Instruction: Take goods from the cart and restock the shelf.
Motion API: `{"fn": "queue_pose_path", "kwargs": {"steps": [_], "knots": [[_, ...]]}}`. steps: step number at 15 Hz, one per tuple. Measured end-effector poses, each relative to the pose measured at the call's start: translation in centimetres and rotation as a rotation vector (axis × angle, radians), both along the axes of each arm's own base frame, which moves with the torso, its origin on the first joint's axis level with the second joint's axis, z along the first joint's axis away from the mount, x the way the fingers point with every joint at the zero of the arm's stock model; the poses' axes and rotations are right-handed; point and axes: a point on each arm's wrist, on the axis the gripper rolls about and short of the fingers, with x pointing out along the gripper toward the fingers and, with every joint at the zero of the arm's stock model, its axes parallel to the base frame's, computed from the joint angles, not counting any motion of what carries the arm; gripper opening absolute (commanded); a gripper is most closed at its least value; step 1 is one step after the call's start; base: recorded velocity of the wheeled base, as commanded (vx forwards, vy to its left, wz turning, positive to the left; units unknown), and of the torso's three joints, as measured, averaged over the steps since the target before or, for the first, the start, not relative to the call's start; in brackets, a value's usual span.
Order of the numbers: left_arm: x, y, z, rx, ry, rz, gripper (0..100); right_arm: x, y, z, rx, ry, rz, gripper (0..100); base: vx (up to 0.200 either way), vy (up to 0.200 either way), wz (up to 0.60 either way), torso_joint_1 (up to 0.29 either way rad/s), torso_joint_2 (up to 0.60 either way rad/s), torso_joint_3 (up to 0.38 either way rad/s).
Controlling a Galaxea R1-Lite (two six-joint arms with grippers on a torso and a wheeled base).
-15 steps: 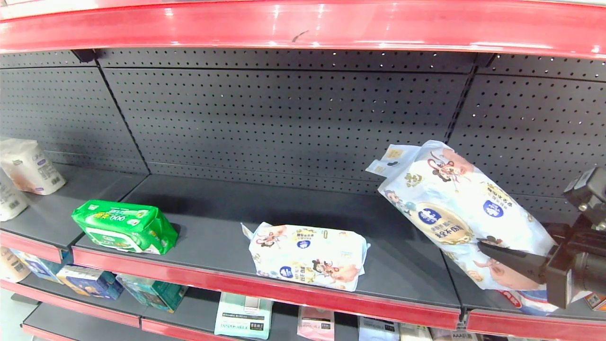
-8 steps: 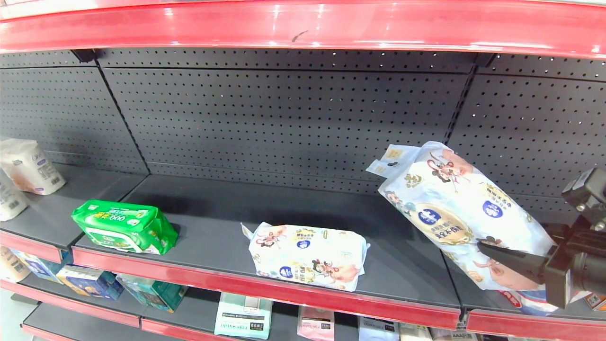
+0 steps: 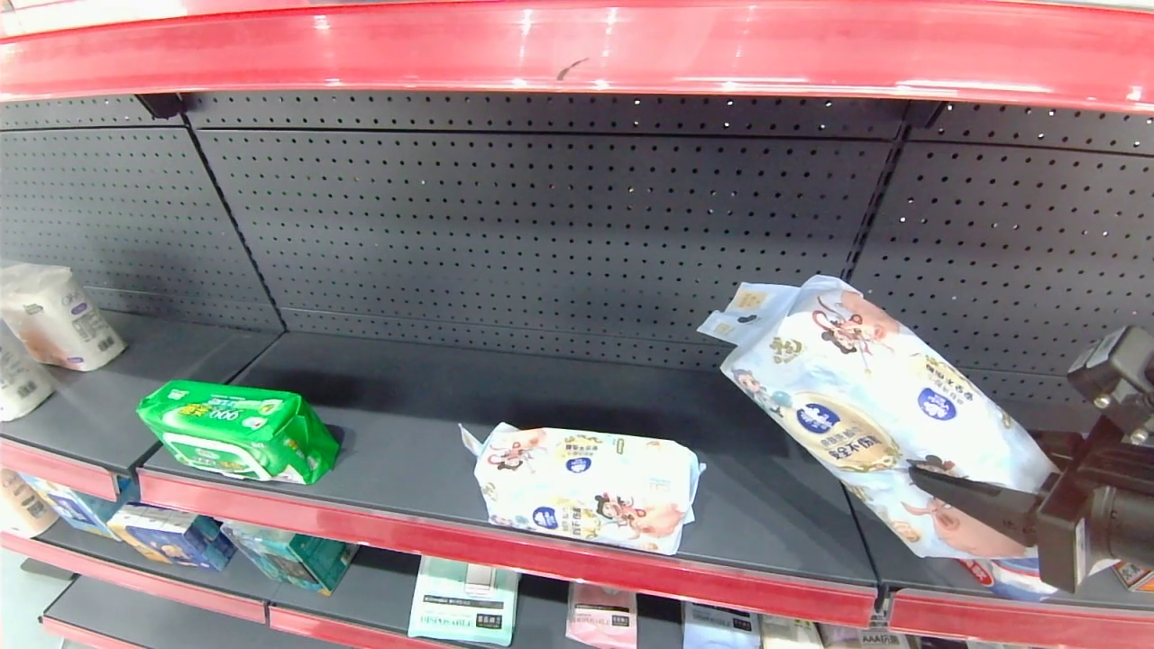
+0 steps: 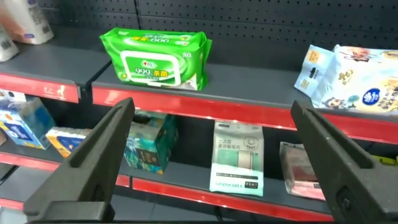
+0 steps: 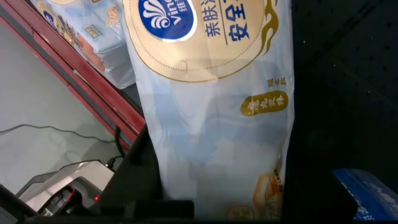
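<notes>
The shelf (image 3: pixel 424 424), a dark grey board with a red front strip, is seen in the head view before a perforated back panel (image 3: pixel 541 225), and more stocked boards are seen beneath it. The large white tissue pack (image 3: pixel 865 397), printed with cartoon figures, is held tilted over the right end of the shelf, its upper end leaned toward the back panel and its lower end brought close to the front edge; whether it is touching the board cannot be told. It is clamped near its lower end by the right claw (image 3: pixel 938 487), one dark finger being laid across its face, and in the right wrist view the pack (image 5: pixel 211 124) is seen gripped between both fingers. A second white pack (image 3: pixel 586 487) of the same print is laid flat near the front edge at the middle of the shelf, well apart from the held one. A green wipes pack (image 3: pixel 239 431) is set further left, also near the front edge. White rolls (image 3: pixel 59 315) are placed on the neighbouring board at far left. On the board below, a pale green pack (image 4: pixel 236 155) and a teal box (image 4: pixel 149 143) are seen in the left wrist view, where the left claw (image 4: pixel 212 106) is spread wide and nothing is held in it.
</notes>
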Motion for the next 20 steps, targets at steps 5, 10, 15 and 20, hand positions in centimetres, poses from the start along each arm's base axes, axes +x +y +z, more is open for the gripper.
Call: {"fn": "queue_pose_path", "kwargs": {"steps": [5, 10, 15, 20], "knots": [[0.0, 0.0, 0.0, 0.002, -0.006, -0.001, 100, 0.5, 0.1, -0.1, -0.005, 0.012, 0.002, 0, 0.0, 0.0, 0.0, 0.0, 0.0, 0.0], [0.0, 0.0, 0.0, 0.002, -0.005, -0.002, 100, 1.8, 0.5, -0.4, -0.012, 0.038, 0.008, 0, 0.0, 0.0, 0.0, 0.0, 0.0, 0.0], [-0.1, 0.0, 0.0, 0.002, -0.006, -0.001, 100, 5.1, 1.1, -1.1, -0.007, 0.029, -0.01, 0, 0.0, 0.0, 0.0, 0.0, 0.0, 0.0], [-0.1, 0.0, 0.0, 0.002, -0.005, -0.002, 100, 8.7, 0.9, -2.1, -0.022, 0.082, -0.052, 0, 0.0, 0.0, 0.0, 0.0, 0.0, 0.0]]}}
